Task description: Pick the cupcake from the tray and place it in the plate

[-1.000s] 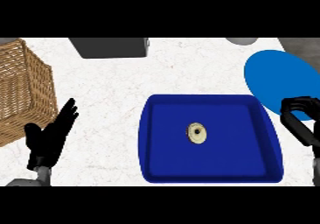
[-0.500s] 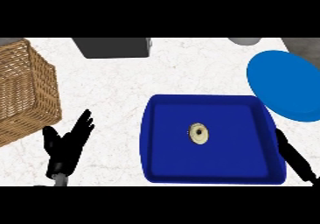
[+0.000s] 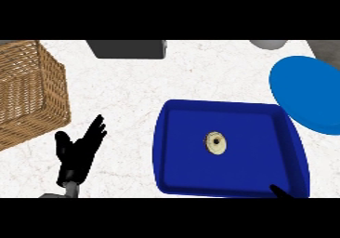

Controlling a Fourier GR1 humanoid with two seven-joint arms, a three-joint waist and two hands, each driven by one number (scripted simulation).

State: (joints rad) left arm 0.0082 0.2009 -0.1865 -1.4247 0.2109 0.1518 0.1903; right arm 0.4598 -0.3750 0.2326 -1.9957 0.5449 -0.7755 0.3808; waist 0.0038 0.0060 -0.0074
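Observation:
A small cream cupcake [image 3: 215,142] with a dark centre sits in the middle of the dark blue tray [image 3: 171,153]. A lighter blue plate [image 3: 313,95] lies beyond the tray's right corner, at the view's right edge. My left hand [image 3: 79,151] is open with fingers spread, over the counter left of the tray and apart from it. Only a small black bit of my right hand [image 3: 279,191] shows, at the tray's near edge by the bottom of the view. Nothing is held.
A wicker basket [image 3: 25,95] fills the left side, close to my left hand. A dark grey box [image 3: 126,48] stands at the back centre. A grey round object [image 3: 269,43] is at the back right. The white marbled counter [image 3: 125,93] lies between them.
My right hand has sunk from beside the plate down to the view's lower edge and is almost out of sight. My left hand has drifted a little toward the tray.

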